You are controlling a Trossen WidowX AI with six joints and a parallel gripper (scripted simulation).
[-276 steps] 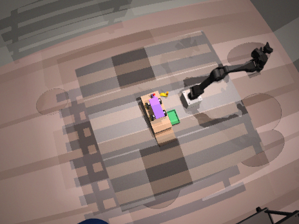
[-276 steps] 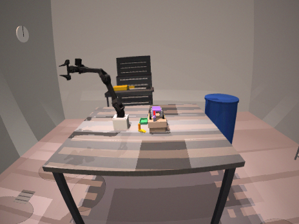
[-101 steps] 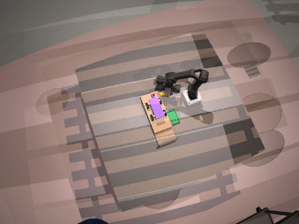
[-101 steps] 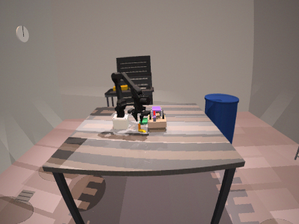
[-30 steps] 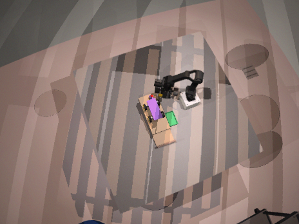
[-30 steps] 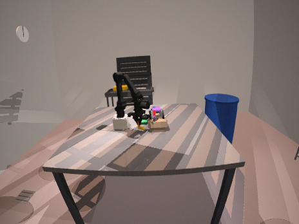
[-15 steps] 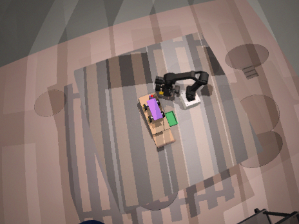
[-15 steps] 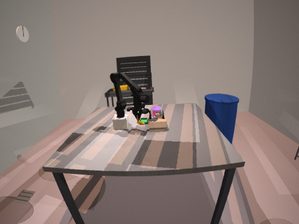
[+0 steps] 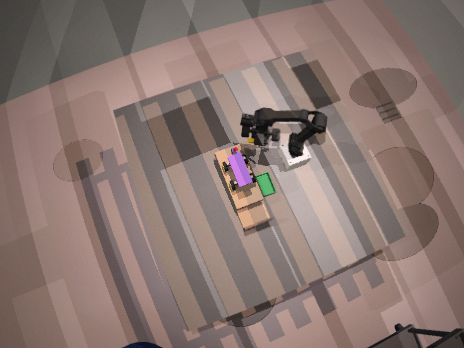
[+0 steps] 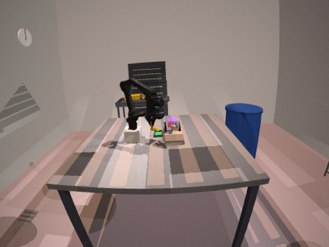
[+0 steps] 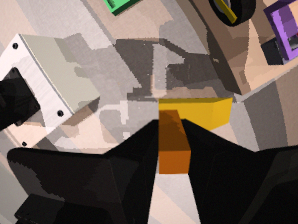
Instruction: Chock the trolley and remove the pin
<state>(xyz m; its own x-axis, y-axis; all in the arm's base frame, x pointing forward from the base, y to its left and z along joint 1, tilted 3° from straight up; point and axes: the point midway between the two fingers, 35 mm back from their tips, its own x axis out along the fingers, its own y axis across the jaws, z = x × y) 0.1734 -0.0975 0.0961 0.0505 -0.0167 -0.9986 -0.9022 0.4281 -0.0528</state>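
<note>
My gripper [image 11: 169, 125] is shut on the orange handle of the yellow chock [image 9: 251, 140] [image 10: 154, 129] [image 11: 207, 112]. It holds the chock above the table, beside the ramp's uphill end, between the ramp and the arm's base. The purple trolley [image 9: 241, 170] [image 10: 172, 119] stands on the wooden ramp [image 9: 248, 200] [image 10: 174, 138]. The red-headed stop pin [image 9: 235, 149] [image 10: 169, 124] stands at the trolley's uphill end. The green tray [image 9: 266, 184] [image 10: 158, 133] [image 11: 120, 4] lies beside the ramp, on the arm's side. The chock's black rubber base cannot be made out.
The arm's white base [image 9: 297, 159] [image 10: 132, 135] [image 11: 60, 75] stands on the table [image 9: 320, 220] [image 10: 124, 177], on the tray's side of the ramp. One trolley wheel [image 11: 239, 11] shows at the top of the wrist view. A blue barrel [image 10: 243, 128] stands beyond the table.
</note>
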